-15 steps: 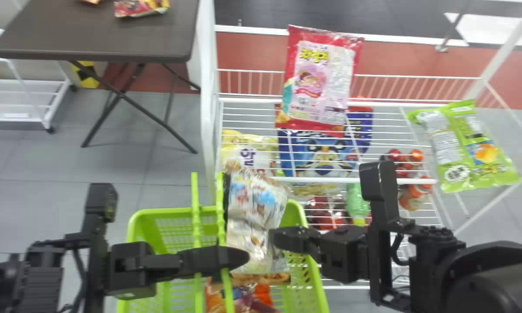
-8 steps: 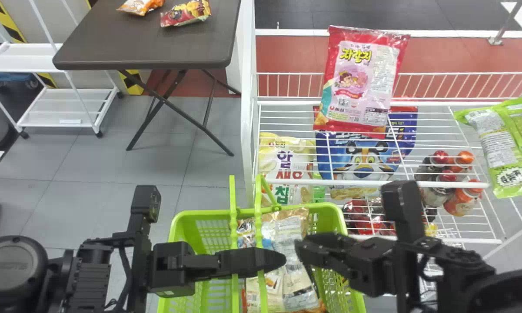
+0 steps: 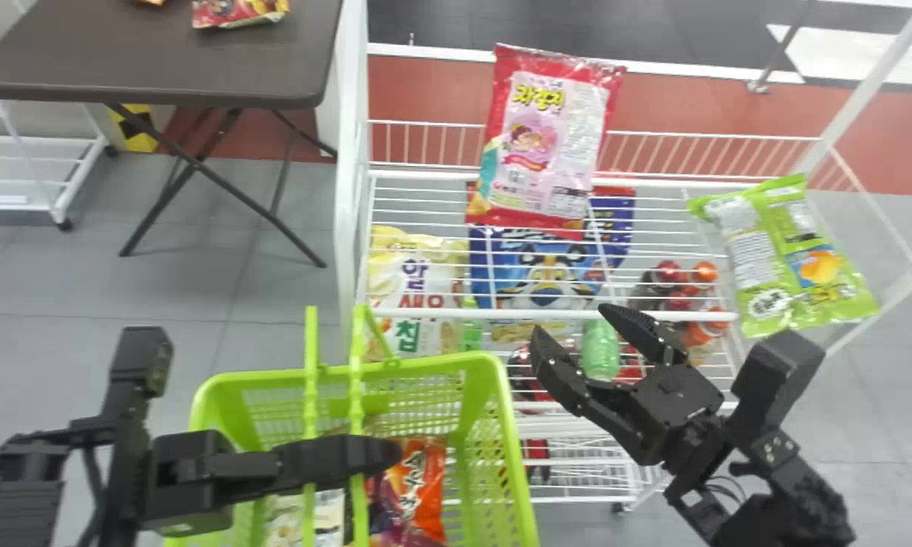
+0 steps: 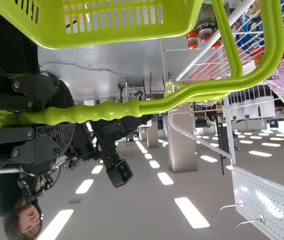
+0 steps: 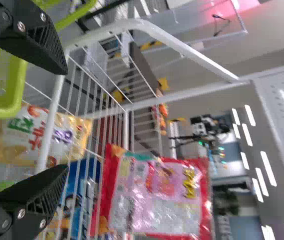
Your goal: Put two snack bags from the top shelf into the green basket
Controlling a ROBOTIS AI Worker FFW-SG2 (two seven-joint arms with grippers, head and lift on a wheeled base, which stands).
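Left gripper (image 4: 69,117): it squeezes the handle (image 4: 117,110). If that grip slips, the basket could tip and spill.
Basket (image 3: 493,425): at 7 o'clock in the head view. An orange bag (image 3: 418,479) is inside. I can't tell if it counts as one of the two.
Right gripper (image 3: 569,319): at 4 o'clock, its fingers spread wide with nothing between them, near the front bar (image 3: 440,312). If it goes in too low, a finger could bump that bar.
Pink bag (image 3: 539,144): on the top shelf, at 1 o'clock. It looks like the next one to get. A poke instead of a pinch could push it off the back. A pinch at just the edge could let it slide out.
Green bag (image 3: 782,258): at 3 o'clock, also up top. A swinging arm could knock it.
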